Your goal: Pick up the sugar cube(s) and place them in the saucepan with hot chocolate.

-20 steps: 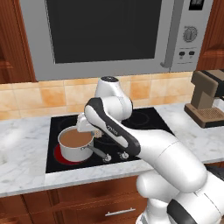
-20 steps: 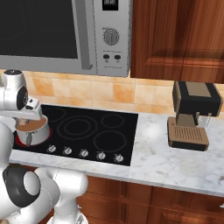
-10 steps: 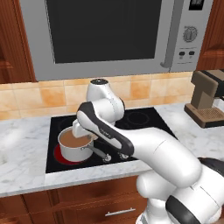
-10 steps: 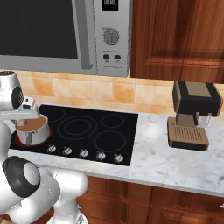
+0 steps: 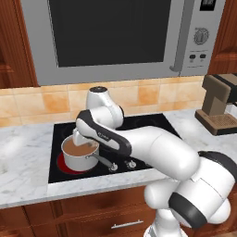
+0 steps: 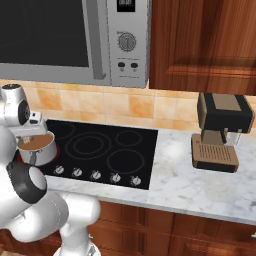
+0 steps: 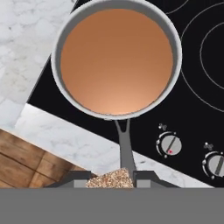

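One sugar cube (image 7: 110,178), brown and grainy, sits between the two dark finger tips of the gripper (image 7: 111,179) at the bottom of the hand view, and the jaws are clamped on it from both sides. Under the hand stands the saucepan with hot chocolate (image 7: 116,59), a round steel pan with smooth brown liquid inside; its straight grey handle (image 7: 125,148) points toward the cube. In the left base view the saucepan (image 5: 78,155) stands on the front left burner of the black cooktop (image 5: 148,125), where a red glow shows under the pan, and the white arm bends over it with the hand just above the rim. In the right base view the pan (image 6: 37,147) is at the left end of the cooktop (image 6: 105,152), close to the row of knobs (image 6: 95,175) along the front edge. A marble counter (image 6: 200,185) is around the cooktop, and a coffee machine (image 6: 220,131) stands on it well apart from the pan, to the right. A steel microwave (image 5: 115,39) hangs above the cooktop.
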Tool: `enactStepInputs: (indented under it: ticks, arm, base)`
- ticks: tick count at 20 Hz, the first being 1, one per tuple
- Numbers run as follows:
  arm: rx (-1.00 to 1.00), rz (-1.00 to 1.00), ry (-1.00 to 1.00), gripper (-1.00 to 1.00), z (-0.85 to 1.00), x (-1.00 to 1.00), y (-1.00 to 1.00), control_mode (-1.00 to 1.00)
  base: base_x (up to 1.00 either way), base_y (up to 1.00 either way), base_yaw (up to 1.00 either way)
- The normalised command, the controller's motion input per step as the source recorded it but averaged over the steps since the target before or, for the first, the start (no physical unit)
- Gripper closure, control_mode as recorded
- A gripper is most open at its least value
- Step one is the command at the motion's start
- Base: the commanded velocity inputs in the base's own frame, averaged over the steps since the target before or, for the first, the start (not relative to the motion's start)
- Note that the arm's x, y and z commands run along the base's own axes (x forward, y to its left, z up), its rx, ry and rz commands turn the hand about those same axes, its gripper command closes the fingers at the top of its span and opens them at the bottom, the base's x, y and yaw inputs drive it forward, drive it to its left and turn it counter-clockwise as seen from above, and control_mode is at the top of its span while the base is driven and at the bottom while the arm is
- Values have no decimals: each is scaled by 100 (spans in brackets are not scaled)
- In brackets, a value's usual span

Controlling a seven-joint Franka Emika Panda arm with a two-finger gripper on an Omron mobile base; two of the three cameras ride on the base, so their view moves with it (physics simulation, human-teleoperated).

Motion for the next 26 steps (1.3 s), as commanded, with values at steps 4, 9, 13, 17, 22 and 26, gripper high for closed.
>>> enactStepInputs:
  ticks: [4, 9, 13, 17, 22, 26]
  arm:
    - [0, 0, 0, 100, 0, 10, 4, -100]
    - [0, 0, 0, 100, 0, 7, 2, -100]
    - [0, 0, 0, 100, 0, 3, 0, -100]
    - [0, 0, 0, 100, 0, 1, 2, -100]
    - [0, 0, -1, 100, 0, 5, 4, -100]
    - [0, 0, -3, 100, 0, 31, 0, -100]
  base:
    - [0, 0, 0]
    - [0, 0, 0]
    - [0, 0, 0]
    - [0, 0, 0]
    - [0, 0, 0]
    - [0, 0, 0]
